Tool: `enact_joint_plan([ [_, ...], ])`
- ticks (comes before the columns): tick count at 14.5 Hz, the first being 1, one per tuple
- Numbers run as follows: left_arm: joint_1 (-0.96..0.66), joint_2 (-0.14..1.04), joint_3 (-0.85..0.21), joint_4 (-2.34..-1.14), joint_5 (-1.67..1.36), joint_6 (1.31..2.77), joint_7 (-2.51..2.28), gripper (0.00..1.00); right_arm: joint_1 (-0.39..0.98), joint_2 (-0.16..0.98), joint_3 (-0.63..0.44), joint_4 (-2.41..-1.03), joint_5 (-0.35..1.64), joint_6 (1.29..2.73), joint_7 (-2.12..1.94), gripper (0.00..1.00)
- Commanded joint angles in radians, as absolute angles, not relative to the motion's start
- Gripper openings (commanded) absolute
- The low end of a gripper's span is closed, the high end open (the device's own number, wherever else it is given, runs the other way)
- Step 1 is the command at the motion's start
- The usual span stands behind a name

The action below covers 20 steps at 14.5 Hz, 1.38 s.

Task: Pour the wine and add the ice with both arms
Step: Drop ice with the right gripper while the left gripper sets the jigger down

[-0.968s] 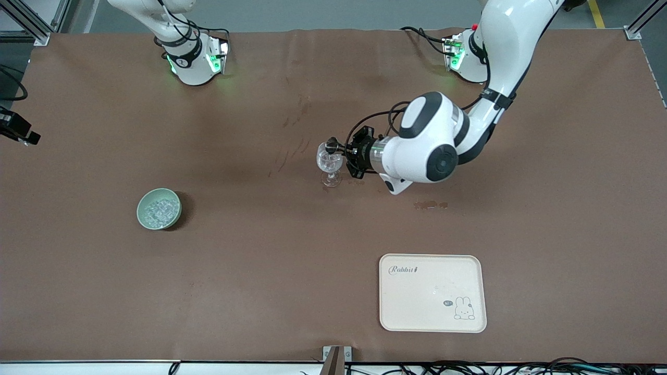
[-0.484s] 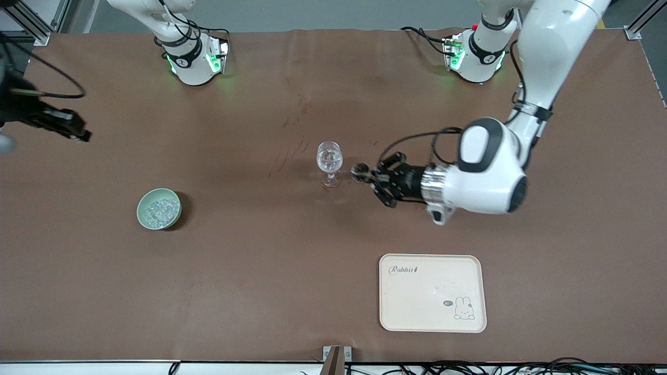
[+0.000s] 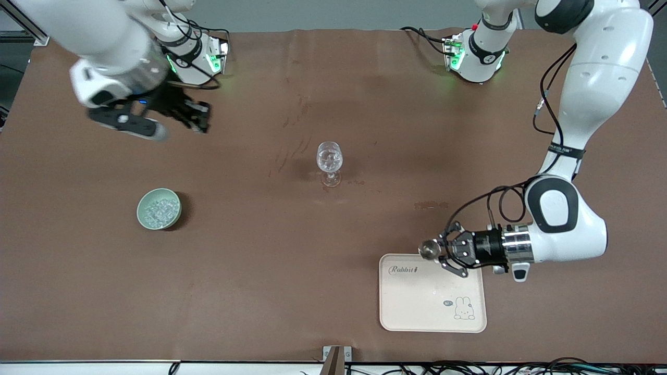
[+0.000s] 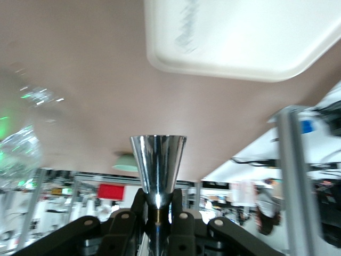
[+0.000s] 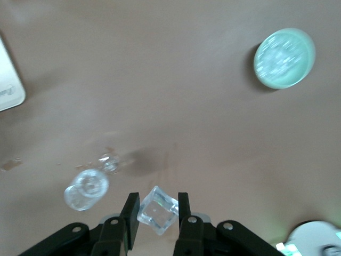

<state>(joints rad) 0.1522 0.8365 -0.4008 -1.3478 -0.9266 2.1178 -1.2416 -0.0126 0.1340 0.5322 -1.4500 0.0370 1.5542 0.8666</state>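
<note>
Over the cream tray's [image 3: 432, 307] rim, the left gripper [image 3: 436, 251] is clamped on a steel jigger [image 4: 158, 166]. Farther back on the worktop [image 3: 292, 271] sit the green bowl [image 3: 159, 209] of ice [image 3: 158, 210] and the wine glass [image 3: 330, 162]. The right gripper [image 5: 157, 214] pinches one ice cube [image 5: 157, 210] above the worktop near its base.

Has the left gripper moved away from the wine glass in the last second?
Yes. The left gripper, shut on a metal jigger, has swung from the wine glass toward the front camera and now hangs over the cream tray's edge.
</note>
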Motion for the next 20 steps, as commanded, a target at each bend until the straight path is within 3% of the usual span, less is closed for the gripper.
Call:
enact_joint_plan([
  [1, 0.184, 0.937, -0.416, -1.298, -0.972, 2.206, -1.149, 0.00, 0.008, 0.202, 0.612, -1.463, 0.029, 1.629, 1.012, 0.00],
  [5, 0.215, 1.057, -0.414, -1.214, -1.091, 2.210, -1.054, 0.01, 0.075, 0.222, 0.646, -1.585, 0.003, 1.831, 1.162, 0.00],
  [12, 0.244, 1.150, -0.405, -1.201, -1.175, 2.230, -0.965, 0.02, 0.205, 0.400, 0.646, -1.575, -0.158, 1.919, 1.316, 0.00],
  [15, 0.244, 1.154, -0.391, -1.206, -1.184, 2.230, -0.943, 0.11, 0.230, 0.431, 0.646, -1.575, -0.169, 1.939, 1.321, 0.00],
  [16, 0.244, 1.154, -0.391, -1.209, -1.183, 2.230, -0.939, 0.22, 0.238, 0.445, 0.646, -1.575, -0.182, 1.942, 1.324, 0.00],
  [17, 0.244, 1.154, -0.391, -1.209, -1.183, 2.230, -0.939, 0.41, 0.242, 0.459, 0.646, -1.574, -0.193, 1.948, 1.341, 0.00],
  [19, 0.242, 1.144, -0.387, -1.212, -1.174, 2.230, -0.931, 1.00, 0.253, 0.489, 0.646, -1.574, -0.221, 1.980, 1.380, 0.01],
  [20, 0.242, 1.138, -0.380, -1.216, -1.166, 2.230, -0.936, 1.00, 0.259, 0.498, 0.646, -1.572, -0.222, 1.982, 1.382, 0.01],
])
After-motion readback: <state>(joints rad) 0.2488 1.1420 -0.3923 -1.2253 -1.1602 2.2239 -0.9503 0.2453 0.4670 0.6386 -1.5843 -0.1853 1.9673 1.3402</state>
